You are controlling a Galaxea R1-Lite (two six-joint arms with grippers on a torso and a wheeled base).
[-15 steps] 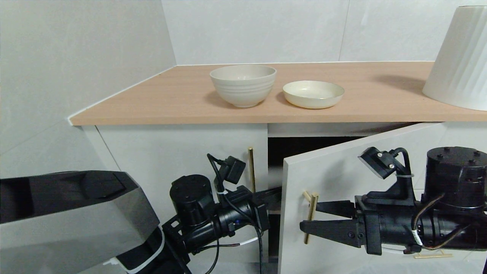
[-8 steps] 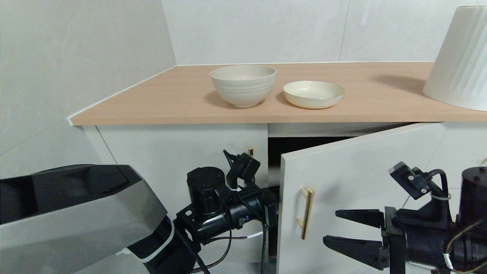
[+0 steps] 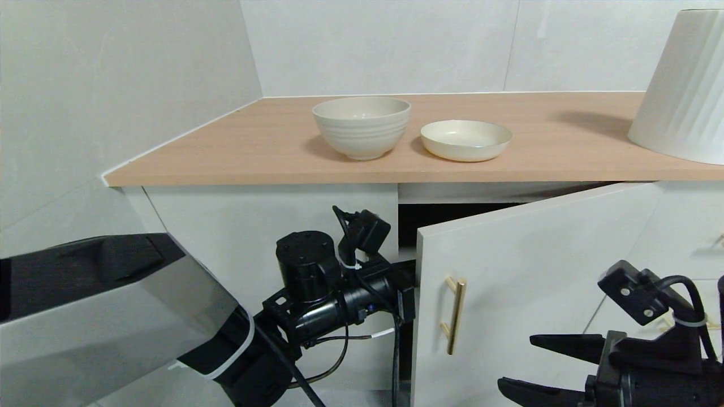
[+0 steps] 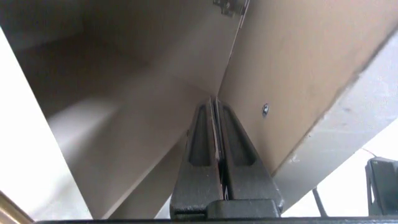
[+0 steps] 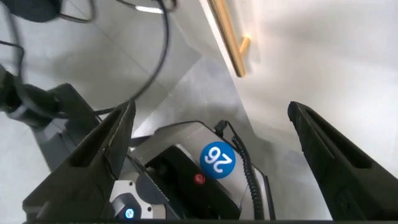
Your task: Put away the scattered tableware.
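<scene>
Bowl (image 3: 361, 125) and shallow dish (image 3: 466, 139) are both on the wooden countertop (image 3: 226, 152). They sit upright and side by side. The bowl is toward the robot's left and the dish is just beside it on the right, with a small gap between them. Neither gripper is near them.

On the same counter you've got a white ribbed lampshade (image 3: 681, 90) at the far right end, well apart from the dish.

Below the counter is the white cabinet. The left door (image 3: 266, 226) is shut. The right door (image 3: 526, 265) is swung partly open toward the robot, with a dark opening behind its top edge. A gold bar handle (image 3: 455, 314) stands vertical near that door's free edge.

The left gripper (image 4: 214, 111) is clenched, fingers (image 4: 199, 146) almost together with a narrow gap between them. In the head view it sits level with the gap between the two doors, and its tip is hidden behind the open door's edge. In the left wrist view it points into the cabinet interior (image 4: 112, 124), running alongside the door's brown inner face (image 4: 298, 56). You can't tell whether it touches that face.

The right gripper (image 3: 516, 362) is spread wide and holds nothing. It sits low in front of the open door, below and to the right of the handle and apart from it. In the right wrist view you see the handle farther off, between the two finger tips.
</scene>
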